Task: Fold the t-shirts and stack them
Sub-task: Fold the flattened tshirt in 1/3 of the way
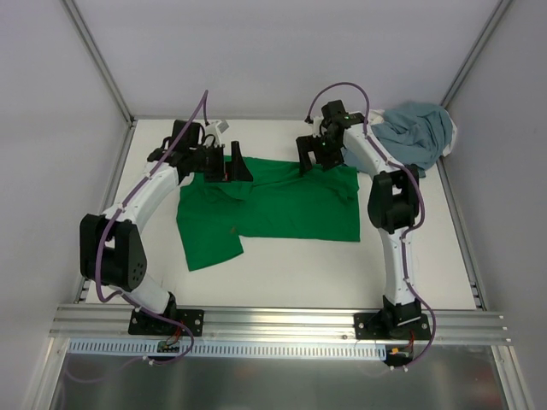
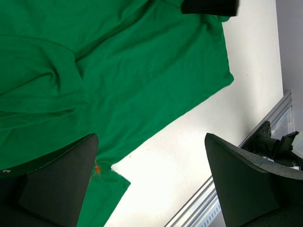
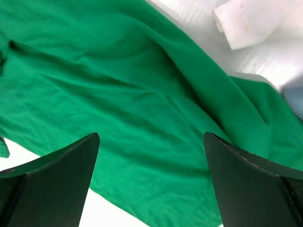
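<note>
While the green t-shirt (image 1: 282, 209) lies spread out, my left gripper (image 1: 232, 167) and right gripper (image 1: 313, 159) hang over its far edge, both wide and empty. The grey-blue t-shirt (image 1: 419, 132) sits heaped far right.

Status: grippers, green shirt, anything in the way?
Left gripper and right gripper open, over green t-shirt, far edge. Shirt spread out, not folded up. Grey-blue t-shirt bunched in far right corner.
</note>
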{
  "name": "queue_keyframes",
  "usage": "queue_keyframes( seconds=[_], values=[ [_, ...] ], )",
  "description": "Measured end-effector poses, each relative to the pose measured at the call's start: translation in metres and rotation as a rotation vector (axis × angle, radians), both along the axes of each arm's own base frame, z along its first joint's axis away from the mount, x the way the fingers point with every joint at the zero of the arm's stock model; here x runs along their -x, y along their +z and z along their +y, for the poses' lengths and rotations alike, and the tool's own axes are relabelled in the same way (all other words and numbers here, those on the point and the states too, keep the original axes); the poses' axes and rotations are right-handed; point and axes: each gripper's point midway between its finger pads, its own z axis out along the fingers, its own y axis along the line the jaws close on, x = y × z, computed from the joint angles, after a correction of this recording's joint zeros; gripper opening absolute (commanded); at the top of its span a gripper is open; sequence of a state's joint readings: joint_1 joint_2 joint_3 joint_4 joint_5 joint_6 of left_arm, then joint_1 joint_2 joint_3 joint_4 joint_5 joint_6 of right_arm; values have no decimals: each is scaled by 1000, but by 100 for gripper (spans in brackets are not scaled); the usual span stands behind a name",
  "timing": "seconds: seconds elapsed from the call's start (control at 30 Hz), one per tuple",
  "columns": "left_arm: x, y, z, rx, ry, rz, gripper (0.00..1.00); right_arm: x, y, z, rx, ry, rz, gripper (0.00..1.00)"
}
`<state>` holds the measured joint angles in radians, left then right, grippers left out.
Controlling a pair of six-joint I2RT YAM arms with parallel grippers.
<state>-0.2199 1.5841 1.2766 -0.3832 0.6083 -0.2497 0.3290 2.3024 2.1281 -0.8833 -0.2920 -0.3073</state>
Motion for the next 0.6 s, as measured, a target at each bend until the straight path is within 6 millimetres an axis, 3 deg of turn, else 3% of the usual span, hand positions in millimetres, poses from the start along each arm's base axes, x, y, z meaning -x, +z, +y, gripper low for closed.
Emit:
queue_keyframes(
  seconds=[0.17,0.6],
  values=[
    [5,7,-1,-3,-2,-23,99,-2,-15,3,-7,-13,26,95],
    [7,6,0,-8,2,-20,99,-24,1,-6,-59,-61,-28,95]
  ],
)
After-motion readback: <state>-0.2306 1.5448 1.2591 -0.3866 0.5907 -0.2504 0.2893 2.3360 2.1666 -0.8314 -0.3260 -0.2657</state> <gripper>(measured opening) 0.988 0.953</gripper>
